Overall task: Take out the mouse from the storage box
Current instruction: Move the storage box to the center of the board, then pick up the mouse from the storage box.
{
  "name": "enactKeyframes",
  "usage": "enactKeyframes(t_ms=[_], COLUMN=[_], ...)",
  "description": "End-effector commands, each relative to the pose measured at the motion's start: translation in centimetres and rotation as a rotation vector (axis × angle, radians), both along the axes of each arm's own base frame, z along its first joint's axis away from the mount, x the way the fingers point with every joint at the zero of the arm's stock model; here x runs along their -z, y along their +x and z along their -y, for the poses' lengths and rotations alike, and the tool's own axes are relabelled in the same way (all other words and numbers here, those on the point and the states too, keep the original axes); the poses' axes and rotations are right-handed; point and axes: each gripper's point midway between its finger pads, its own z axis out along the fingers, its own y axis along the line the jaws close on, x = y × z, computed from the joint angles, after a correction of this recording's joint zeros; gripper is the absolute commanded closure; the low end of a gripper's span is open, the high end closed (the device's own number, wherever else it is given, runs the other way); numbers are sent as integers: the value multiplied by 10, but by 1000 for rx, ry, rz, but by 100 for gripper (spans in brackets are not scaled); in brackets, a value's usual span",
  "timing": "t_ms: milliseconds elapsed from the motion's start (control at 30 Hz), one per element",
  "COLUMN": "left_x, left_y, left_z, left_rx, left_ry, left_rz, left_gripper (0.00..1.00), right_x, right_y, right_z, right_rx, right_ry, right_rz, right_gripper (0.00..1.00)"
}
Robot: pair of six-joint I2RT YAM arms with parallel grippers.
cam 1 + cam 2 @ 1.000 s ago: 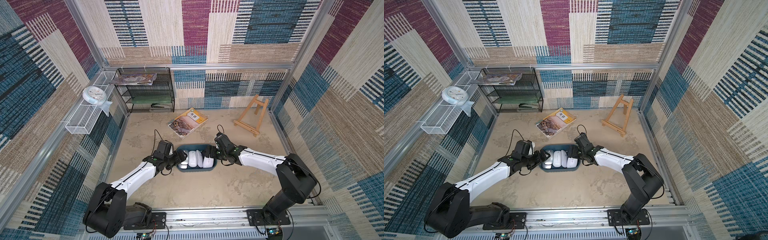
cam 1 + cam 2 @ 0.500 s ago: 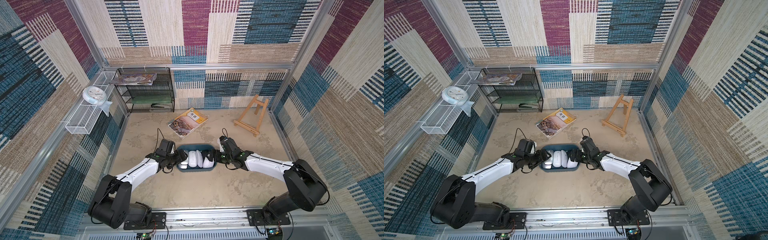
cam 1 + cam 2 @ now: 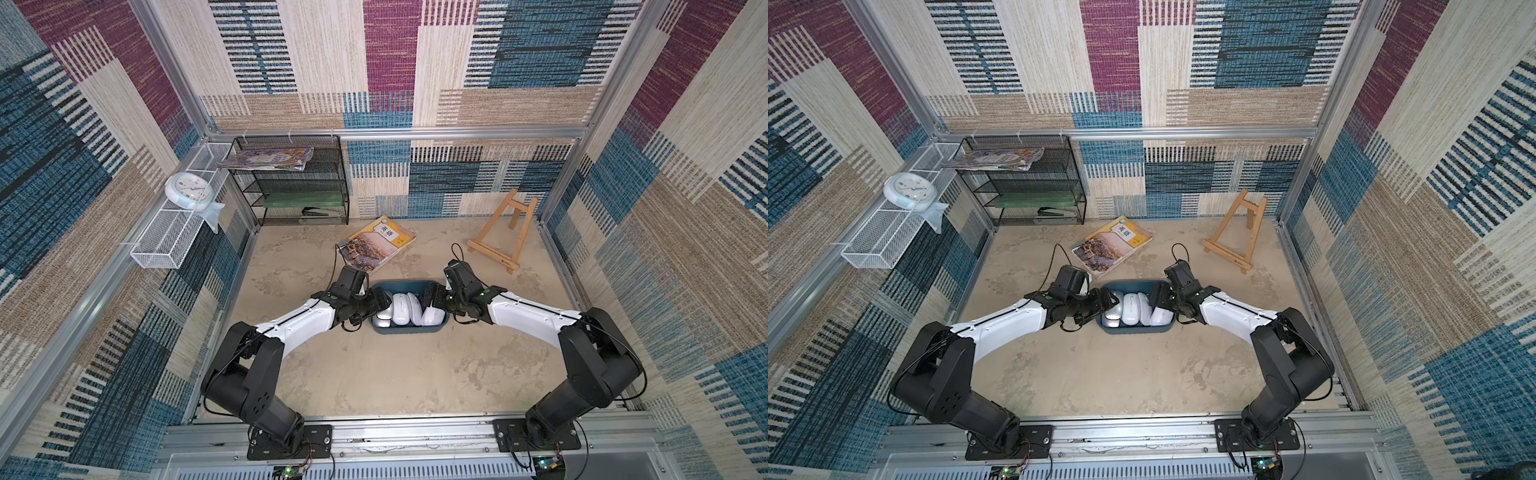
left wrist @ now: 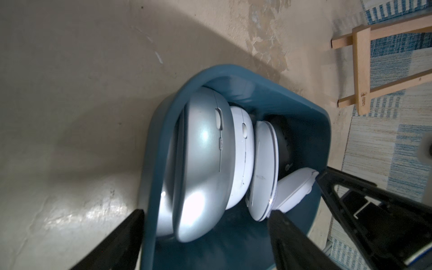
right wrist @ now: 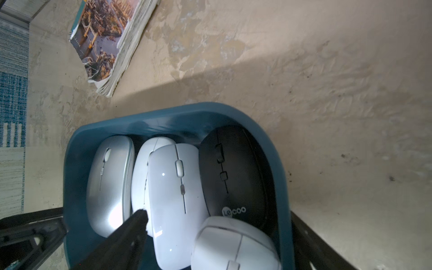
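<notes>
As the right gripper [image 5: 217,216] gapes at 3 o'clock, the open left gripper [image 4: 205,211] at 9 straddles the storage box's [image 4: 161,145] silver mouse [image 4: 203,149], lying 12-to-6.

Both arms reach forward from their bases at the near edge, white forearms low and slanting inward toward each other. The left gripper [image 3: 381,306] and the right gripper [image 3: 425,300] point at one another, near but apart. In the wrist views, each one's black fingers [image 4: 292,238] [image 5: 131,233] stand spread wide, clamping nothing.
</notes>
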Motion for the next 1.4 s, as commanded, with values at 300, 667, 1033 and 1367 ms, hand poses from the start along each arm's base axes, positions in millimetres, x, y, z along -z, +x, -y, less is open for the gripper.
enactKeyframes(t_ms=[300,667,1033,1367], left_x=[-4,-36,-74,-45], left_y=[10,-14,-25,-9], left_z=[6,-74,-21,28], left_rx=[22,-127,170,312], left_ry=[20,335,545,754], left_rz=[6,113,196,105], left_gripper=[10,1,3,6], right_x=[-5,-58,-105,-94], right_y=[4,-10,-42,-60], right_z=[17,56,75,99], right_rx=[23,112,46,56], right_ry=[-34,-55,12,-79], right_rz=[-1,145,443,495], right_gripper=[8,7,8,7])
